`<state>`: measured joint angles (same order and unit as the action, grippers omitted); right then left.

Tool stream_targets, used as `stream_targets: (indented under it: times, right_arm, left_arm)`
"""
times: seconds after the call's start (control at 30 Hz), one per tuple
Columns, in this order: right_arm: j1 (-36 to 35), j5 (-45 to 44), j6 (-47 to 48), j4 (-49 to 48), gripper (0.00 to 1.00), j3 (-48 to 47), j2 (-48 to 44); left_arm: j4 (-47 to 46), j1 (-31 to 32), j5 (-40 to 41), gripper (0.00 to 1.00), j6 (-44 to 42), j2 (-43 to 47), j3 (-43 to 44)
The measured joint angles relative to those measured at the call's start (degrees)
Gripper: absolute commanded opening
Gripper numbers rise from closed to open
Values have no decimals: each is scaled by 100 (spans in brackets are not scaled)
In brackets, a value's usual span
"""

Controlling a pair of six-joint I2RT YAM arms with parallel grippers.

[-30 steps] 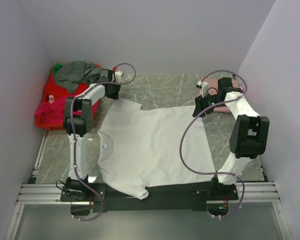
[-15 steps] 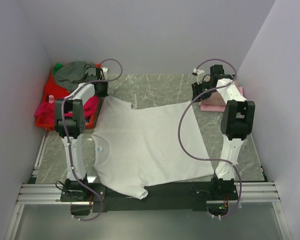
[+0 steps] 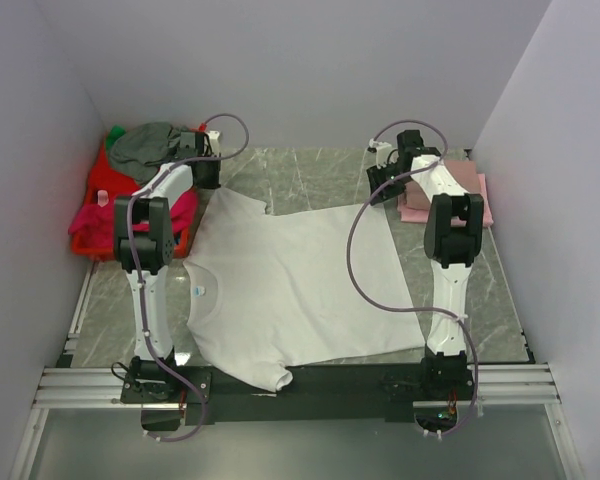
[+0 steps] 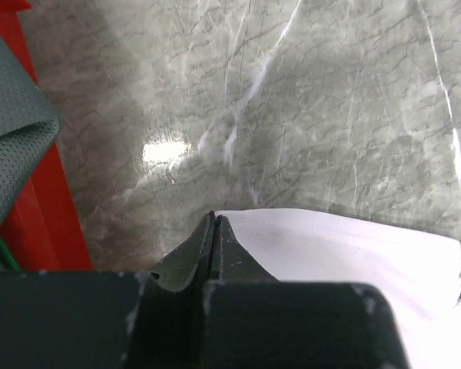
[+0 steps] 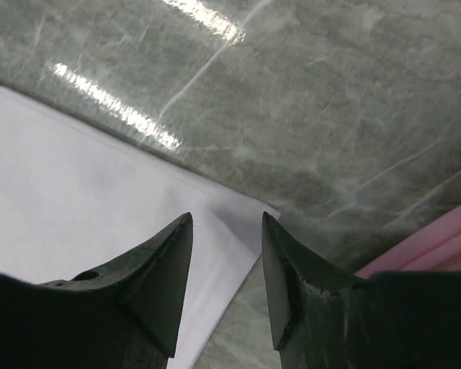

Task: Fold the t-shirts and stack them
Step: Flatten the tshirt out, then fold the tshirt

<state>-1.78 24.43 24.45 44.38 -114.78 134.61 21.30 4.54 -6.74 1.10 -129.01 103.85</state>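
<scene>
A white t-shirt [image 3: 300,280] lies spread flat on the marble table, its light-blue neck label [image 3: 197,291] towards the left. My left gripper [image 3: 208,178] is at the shirt's far left sleeve; in the left wrist view its jaws [image 4: 213,217] are shut with the white cloth [image 4: 330,246] starting right at their tips. My right gripper [image 3: 378,190] is over the shirt's far right corner; in the right wrist view it is open [image 5: 227,219], with the corner of the cloth [image 5: 77,200] lying flat below and between the fingers.
A red basket [image 3: 85,245] stands at the far left with a grey shirt [image 3: 150,145] and a magenta shirt [image 3: 95,215] in it. A folded pale pink shirt [image 3: 450,195] lies at the far right, just beside the right gripper. Walls close in on three sides.
Both grippers moved towards the back of the table, the left one pulling the shirt along. The whole shirt slid a little back and left and lies flatter.
</scene>
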Motion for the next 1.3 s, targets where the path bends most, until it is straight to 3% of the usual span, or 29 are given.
stream_targets:
  times: [0.53, 0.67, 0.77, 0.8, 0.9, 1.3]
  right_arm:
    - [-22, -487, -254, 278, 47, -461, 291]
    - [-22, -437, -251, 332, 37, -640, 446]
    - [-22, -387, -256, 409, 24, -640, 494]
    - [-22, -369, -254, 444, 14, -640, 496]
    - [-22, -332, -256, 476, 5, -643, 503]
    - [9, -260, -254, 382, 0, -509, 297]
  left_arm:
    - [50, -2, -114, 0, 2, -17, 114]
    - [48, -2, -122, 0, 2, -17, 114]
    - [46, -2, -138, 0, 0, -17, 114]
    - [48, -2, -142, 0, 2, -17, 114]
    - [46, -2, -144, 1, 0, -17, 114]
    - [-96, -2, -278, 0, 0, 229, -284]
